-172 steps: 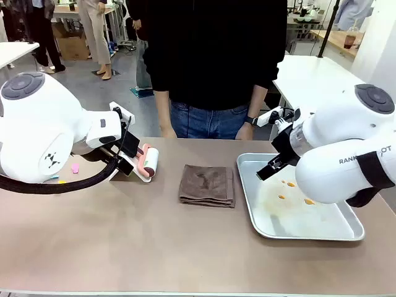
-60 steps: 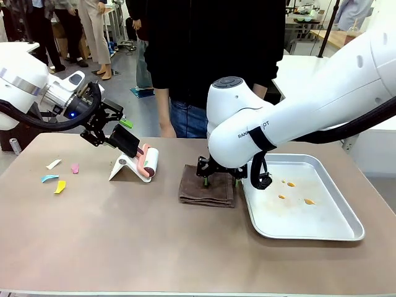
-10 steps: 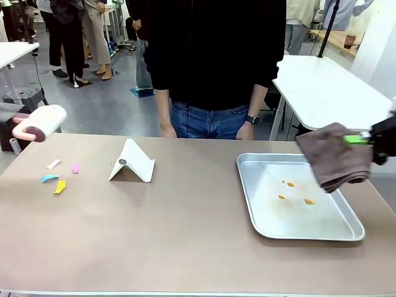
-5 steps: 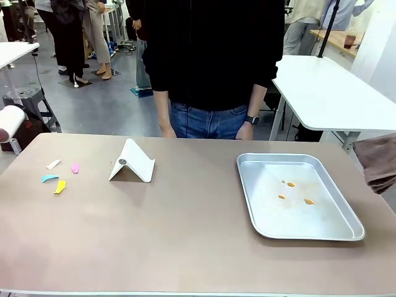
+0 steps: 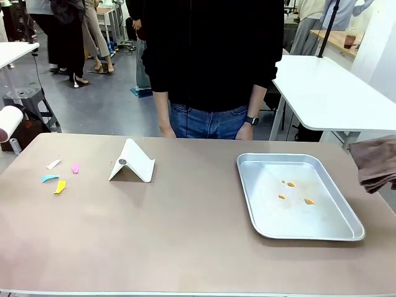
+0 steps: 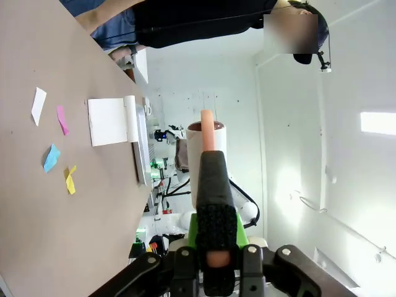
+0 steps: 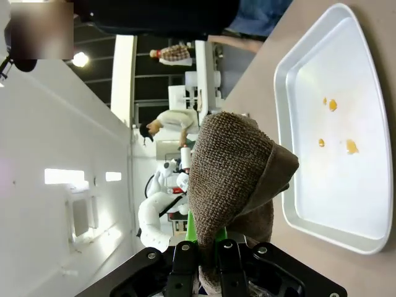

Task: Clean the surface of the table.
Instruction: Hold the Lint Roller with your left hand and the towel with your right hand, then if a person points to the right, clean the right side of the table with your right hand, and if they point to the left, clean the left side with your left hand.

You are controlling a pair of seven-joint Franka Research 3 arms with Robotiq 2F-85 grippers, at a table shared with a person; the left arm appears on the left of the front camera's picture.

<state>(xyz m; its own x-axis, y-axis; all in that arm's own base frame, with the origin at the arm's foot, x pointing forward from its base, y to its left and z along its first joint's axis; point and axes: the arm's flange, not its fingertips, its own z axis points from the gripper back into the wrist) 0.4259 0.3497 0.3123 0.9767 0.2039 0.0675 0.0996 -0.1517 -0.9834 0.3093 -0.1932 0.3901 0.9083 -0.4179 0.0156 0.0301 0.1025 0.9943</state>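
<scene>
The beige-brown table carries small paper scraps at its left end: white, pink, blue and yellow. My left gripper is shut on the pink handle of a white lint roller, held in the air; the roller peeks in at the front view's left edge. My right gripper is shut on a brown cloth, which hangs off the table's right end.
A silver tray with four orange spots lies on the right half. A folded white stand sits left of centre. A person in black stands at the far edge. White tables stand behind.
Over the last few seconds the roller has swung left to the picture's edge. The cloth has moved right past the tray to the right edge, then risen a little.
</scene>
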